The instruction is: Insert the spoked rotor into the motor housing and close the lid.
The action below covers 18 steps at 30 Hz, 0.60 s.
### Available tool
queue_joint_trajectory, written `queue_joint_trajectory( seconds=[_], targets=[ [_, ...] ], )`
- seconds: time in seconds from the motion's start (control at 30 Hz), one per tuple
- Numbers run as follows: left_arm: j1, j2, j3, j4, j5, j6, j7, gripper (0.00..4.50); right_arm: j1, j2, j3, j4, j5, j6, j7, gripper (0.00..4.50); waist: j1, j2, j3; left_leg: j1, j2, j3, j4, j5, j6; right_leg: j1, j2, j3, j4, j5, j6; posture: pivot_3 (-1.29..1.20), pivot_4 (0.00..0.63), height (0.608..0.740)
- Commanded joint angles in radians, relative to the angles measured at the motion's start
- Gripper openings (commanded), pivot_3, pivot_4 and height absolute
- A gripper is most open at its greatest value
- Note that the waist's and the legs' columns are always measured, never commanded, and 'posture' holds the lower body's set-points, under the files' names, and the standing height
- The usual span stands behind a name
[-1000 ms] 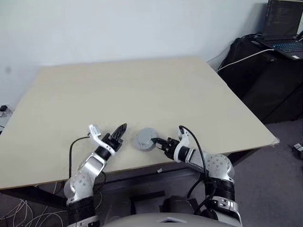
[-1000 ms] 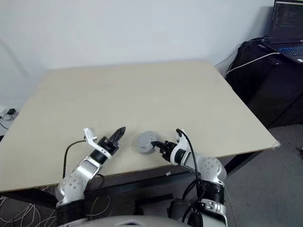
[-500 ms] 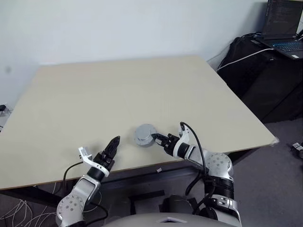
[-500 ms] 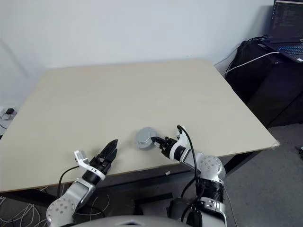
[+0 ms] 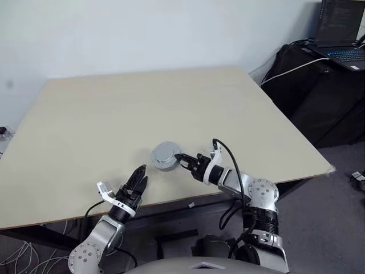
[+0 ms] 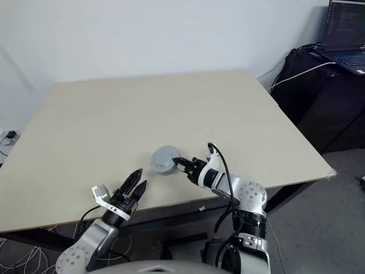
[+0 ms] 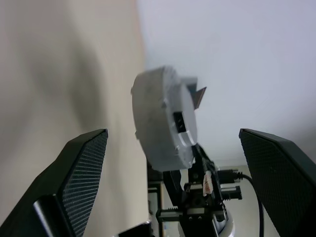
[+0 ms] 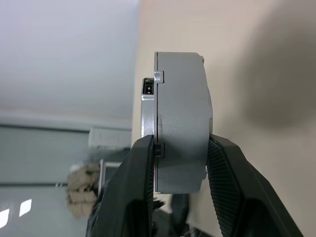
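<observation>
My right gripper is shut on the silver-grey round lid, pinching it across its thickness and holding it flat just above the beige table. In the right wrist view the lid has a thinner disc with a small dark socket flush against one face, which looks like the motor housing. The spoked rotor is hidden. My left gripper stands open and empty at the table's front edge, a short way to the left of the lid and pointing towards it.
A dark stand at the far right carries an open laptop and a white cable. The table's front edge runs right under both hands.
The left gripper opened and drew back to the table's front edge, away from the lid. The right gripper raised the lid off the table and carried it slightly left.
</observation>
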Motion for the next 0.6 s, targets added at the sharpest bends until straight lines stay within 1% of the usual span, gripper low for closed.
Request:
queue_joint_trajectory(
  seconds=[0.03, 0.37, 0.6],
  targets=[
    [-0.004, -0.051, -0.039, -0.016, -0.038, 0.005, -0.014, 4.50, 0.024, 0.145, 0.050, -0.067, 0.096, -0.011, -0.010, 1.23, 0.000, 0.000, 0.000, 0.000, 0.000, 0.000, 0.000, 0.000, 0.000, 0.000, 0.000, 0.000, 0.000, 0.000, 0.000, 0.00, 0.000, 0.740],
    [-0.007, -0.045, -0.062, 0.004, -0.040, -0.044, -0.086, 4.50, 0.035, 0.108, 0.105, -0.063, 0.160, -0.017, -0.053, 1.23, 0.000, 0.000, 0.000, 0.000, 0.000, 0.001, 0.000, 0.000, 0.000, 0.000, 0.000, 0.000, 0.000, 0.000, 0.000, 0.00, 0.000, 0.740],
    [-0.019, -0.053, -0.065, 0.021, -0.043, -0.079, -0.100, 4.50, 0.058, 0.089, 0.128, -0.064, 0.212, 0.001, -0.081, 1.23, 0.000, 0.000, 0.000, 0.000, 0.000, 0.001, 0.000, 0.000, 0.000, 0.000, 0.000, 0.000, 0.000, 0.000, 0.000, 0.00, 0.000, 0.740]
  ],
)
